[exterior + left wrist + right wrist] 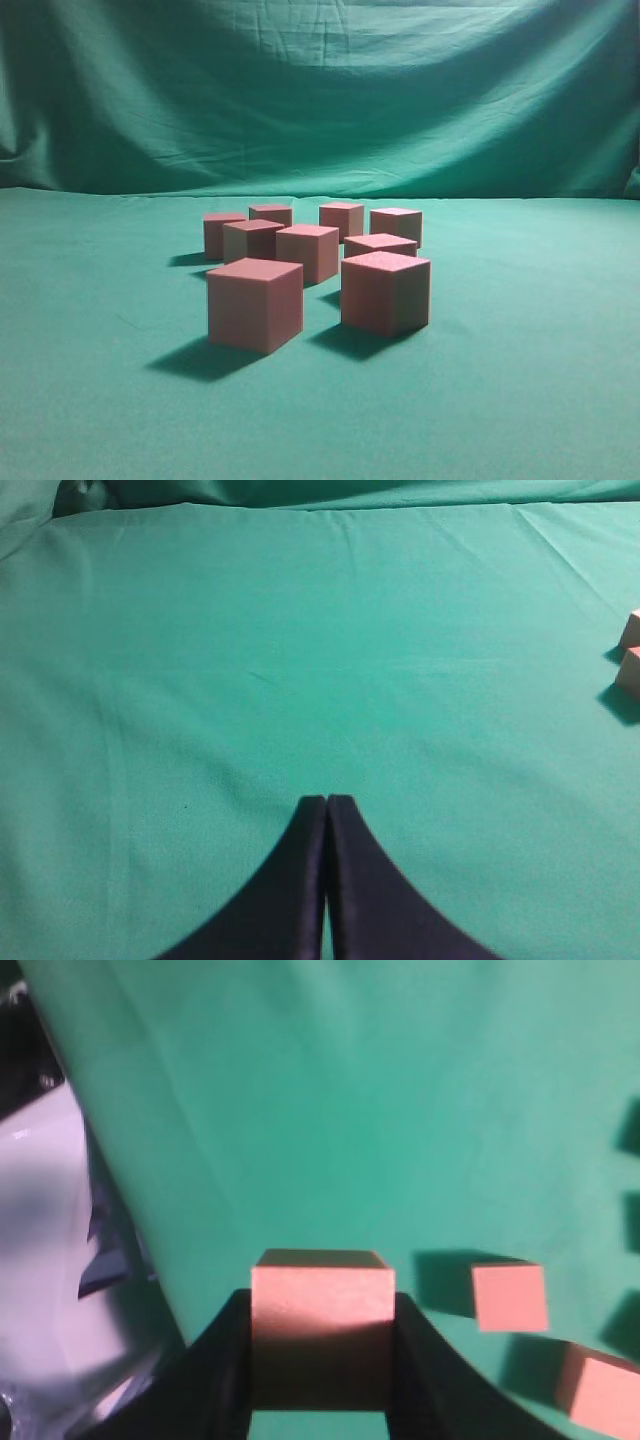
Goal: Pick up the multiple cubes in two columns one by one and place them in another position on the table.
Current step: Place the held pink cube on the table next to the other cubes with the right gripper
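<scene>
Several reddish-pink cubes [255,304] stand in two columns on the green table [520,380], running from the front pair back toward the backdrop. Neither gripper shows in the exterior view. In the right wrist view my right gripper [322,1302] is shut on one cube [322,1285], which is held off the cloth between the dark fingers [222,1360]. Two more cubes [510,1297] lie on the cloth below, to its right. In the left wrist view my left gripper [327,802] is shut and empty over bare cloth. Two cubes [630,670] peek in at that view's right edge.
A draped green backdrop [320,90] rises behind the table. In the right wrist view the cloth's edge runs down the left side, with white and dark clutter [50,1260] beyond it. Bare cloth spreads left and right of the cubes.
</scene>
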